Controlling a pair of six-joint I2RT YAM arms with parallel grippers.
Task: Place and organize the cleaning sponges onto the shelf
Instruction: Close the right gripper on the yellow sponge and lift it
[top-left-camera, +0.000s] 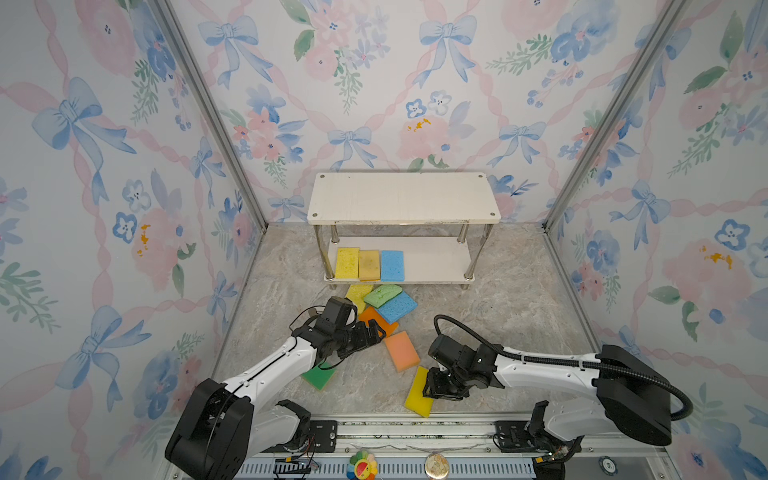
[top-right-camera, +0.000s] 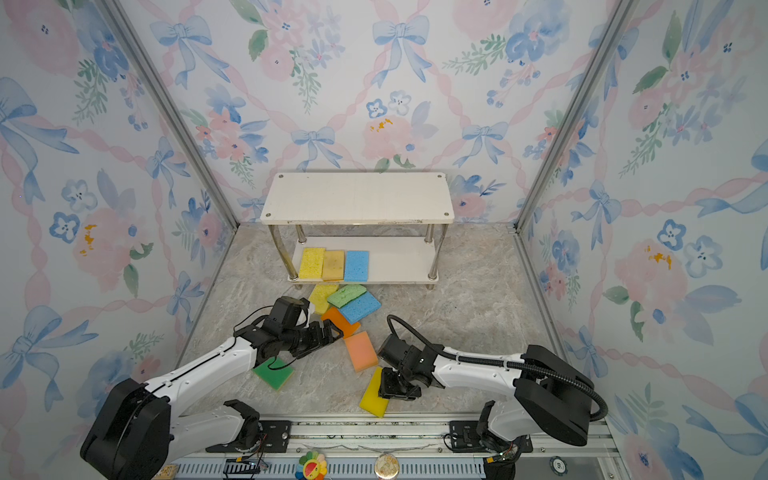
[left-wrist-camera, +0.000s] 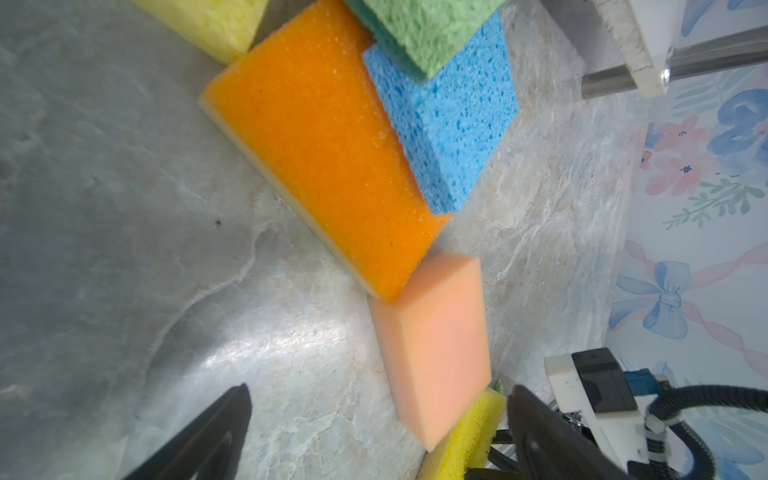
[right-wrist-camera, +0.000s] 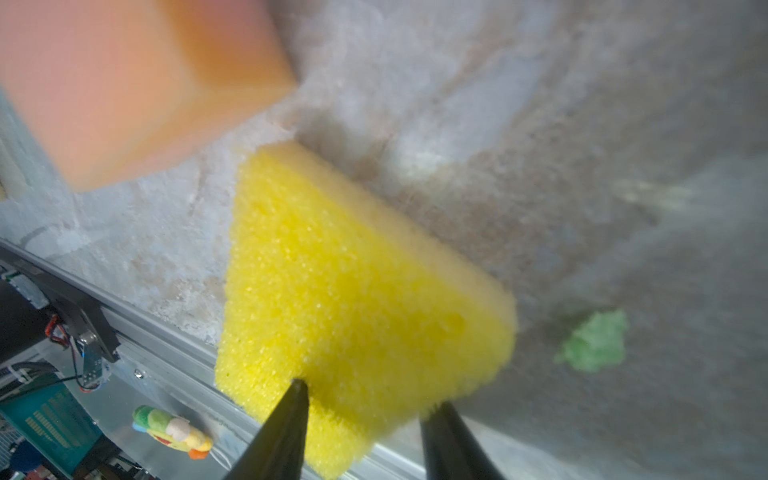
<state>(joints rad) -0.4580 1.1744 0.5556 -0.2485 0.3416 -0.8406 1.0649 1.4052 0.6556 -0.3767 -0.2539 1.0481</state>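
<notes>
We see the small white two-board shelf with shiny metal posts (top-left-camera: 403, 197) at 12 o'clock. Its back edge is near the flowery wall (top-left-camera: 374, 83), and its long side runs from 9 to 3. On its lower board (top-left-camera: 436, 259), three sponges lie side by side at the 9 o'clock end. They are a yellow holey sponge (top-left-camera: 347, 262), a stained tan sponge (top-left-camera: 369, 264) and a blue holey sponge (top-left-camera: 392, 265), each pointing 12 to 6. From there toward 3 o'clock the board is bare white.

Just at 6 o'clock of the shelf's front edge is a pile. In it, a light green sponge (top-left-camera: 382, 295) rests on a second blue sponge (top-left-camera: 397, 307), with a pale yellow sponge (top-left-camera: 358, 293) and an orange sponge (top-left-camera: 370, 316) beside them.

The left gripper (top-left-camera: 376, 330) hangs over the orange sponge, its jaws wide apart with nothing between them. A peach sponge (top-left-camera: 401, 351) lies at 5 o'clock of it, pointing 11 to 5. A dark green sponge (top-left-camera: 319, 376) peeks out under the left arm.

The right gripper (right-wrist-camera: 368, 395) is closing its jaws on the bright yellow foam sponge (top-left-camera: 415, 395). This sponge's 6 o'clock end is just beside the metal rail (top-left-camera: 415, 428). Its long side runs nearly 12 to 6, tipped toward 1. At 3 o'clock of the pile, the grey stone floor (top-left-camera: 498, 316) is open room.
</notes>
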